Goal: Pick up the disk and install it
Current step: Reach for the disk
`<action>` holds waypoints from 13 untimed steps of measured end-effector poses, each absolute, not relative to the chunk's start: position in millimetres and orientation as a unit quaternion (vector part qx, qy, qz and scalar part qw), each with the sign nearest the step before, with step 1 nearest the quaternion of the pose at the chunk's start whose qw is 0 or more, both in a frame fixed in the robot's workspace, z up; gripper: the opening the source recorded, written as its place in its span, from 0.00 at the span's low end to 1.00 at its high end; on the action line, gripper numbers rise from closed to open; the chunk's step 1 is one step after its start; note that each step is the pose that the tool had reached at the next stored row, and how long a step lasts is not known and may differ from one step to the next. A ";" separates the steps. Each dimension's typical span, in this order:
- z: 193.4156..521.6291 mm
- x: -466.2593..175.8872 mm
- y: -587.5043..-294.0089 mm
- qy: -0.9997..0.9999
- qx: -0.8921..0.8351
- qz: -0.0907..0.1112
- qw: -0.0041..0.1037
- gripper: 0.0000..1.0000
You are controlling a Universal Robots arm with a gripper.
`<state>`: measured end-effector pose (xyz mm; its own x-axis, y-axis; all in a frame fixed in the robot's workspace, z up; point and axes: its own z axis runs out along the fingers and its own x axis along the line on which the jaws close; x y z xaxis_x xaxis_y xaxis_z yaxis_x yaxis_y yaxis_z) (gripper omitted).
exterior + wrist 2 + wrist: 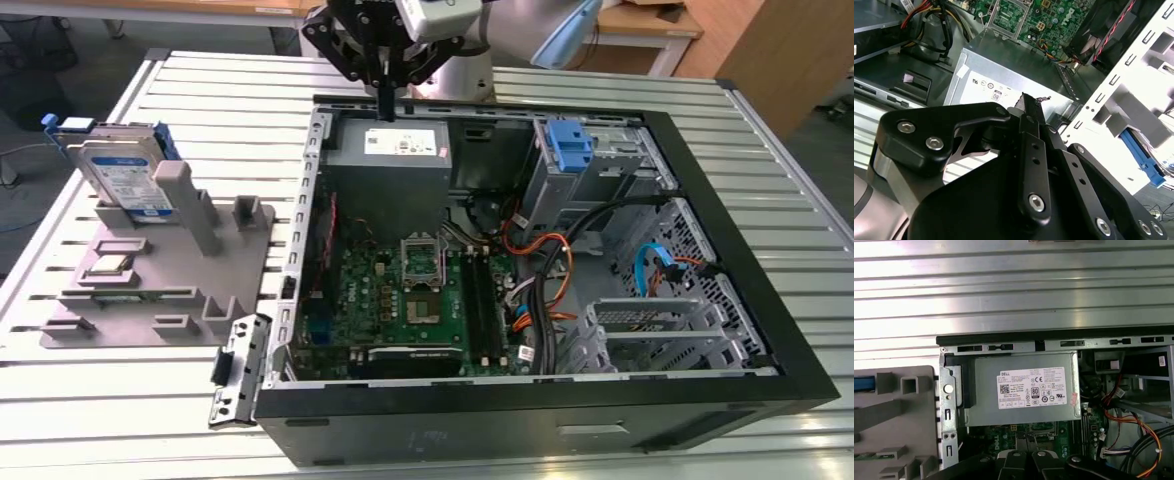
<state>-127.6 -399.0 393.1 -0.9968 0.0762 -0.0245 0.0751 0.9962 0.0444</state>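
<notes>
The disk (pixel 123 172), a silver drive with a white-and-blue label and blue rails, stands on edge in the grey fixture (pixel 160 290) at the exterior view's left, outside the computer case (pixel 534 420). My gripper (pixel 387 108) hangs over the back edge of the case, just above the grey power-supply box (pixel 390 148), well to the right of the disk. Its black fingers (pixel 1030 130) are pressed together and hold nothing. In the first wrist view the fingers (pixel 1026 460) point at the power-supply box (pixel 1024 390), and a blue strip of the disk's rail (pixel 863 384) shows at the fixture's edge.
The open case holds a green motherboard (pixel 400 300), bundles of orange and black cables (pixel 561 260), a drive cage with an upright blue latch (pixel 570 146), and a metal bay (pixel 654 330). A loose silver bracket (pixel 234 370) lies beside the case on the slatted metal table (pixel 200 80).
</notes>
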 end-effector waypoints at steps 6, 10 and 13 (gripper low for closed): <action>393.1 -130.5 -398.9 0.999 0.038 0.022 0.013 0.10; 393.1 -130.7 -398.9 0.999 0.038 0.022 0.013 0.10; 393.1 -130.7 -398.9 0.999 0.038 0.022 0.013 0.10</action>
